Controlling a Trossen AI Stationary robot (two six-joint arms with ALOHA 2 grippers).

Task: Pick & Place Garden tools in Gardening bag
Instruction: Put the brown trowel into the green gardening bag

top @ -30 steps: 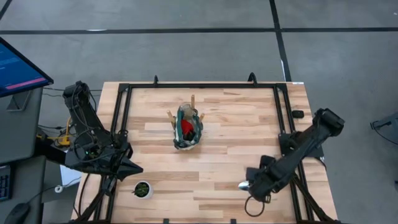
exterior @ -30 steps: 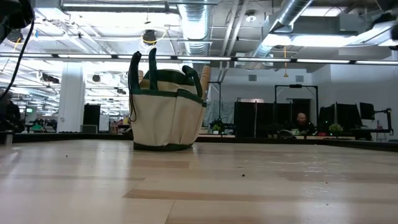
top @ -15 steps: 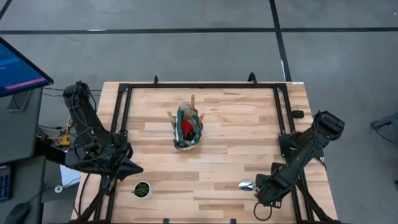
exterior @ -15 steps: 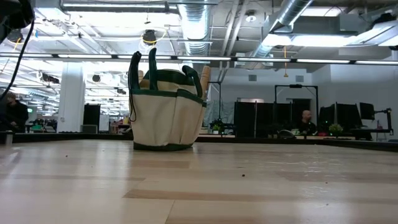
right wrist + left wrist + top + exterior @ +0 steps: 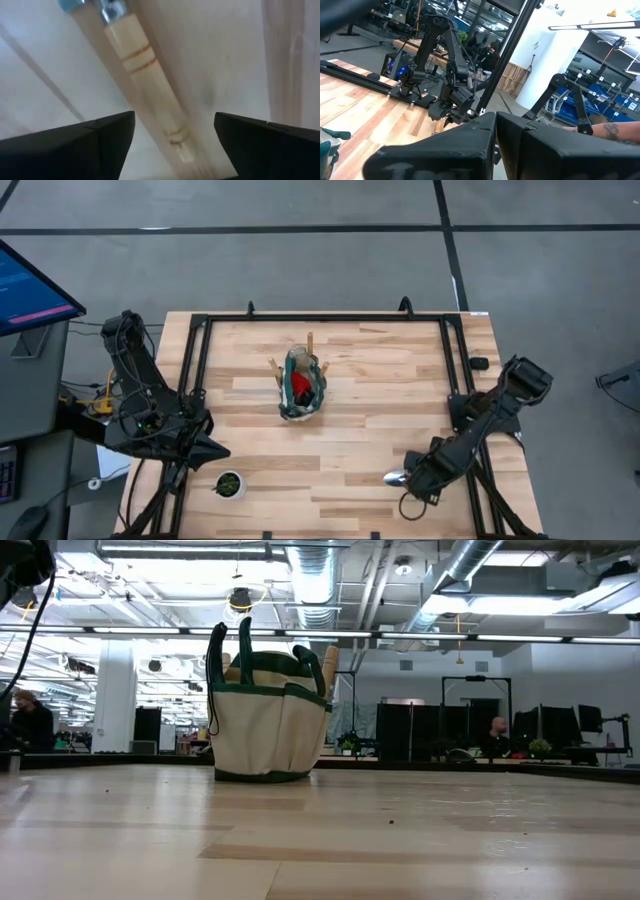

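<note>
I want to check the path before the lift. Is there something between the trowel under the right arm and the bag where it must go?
Nothing visible. The right gripper has open fingers either side of the trowel handle; bare table lies between it and the gardening bag. The pot stands aside.

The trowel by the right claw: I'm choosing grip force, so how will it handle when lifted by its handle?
Probably stiff: the trowel has a wooden handle and metal ferrule. The smooth round handle may slip or roll between the right claw's open fingers. Its metal head could make it droop.
</note>
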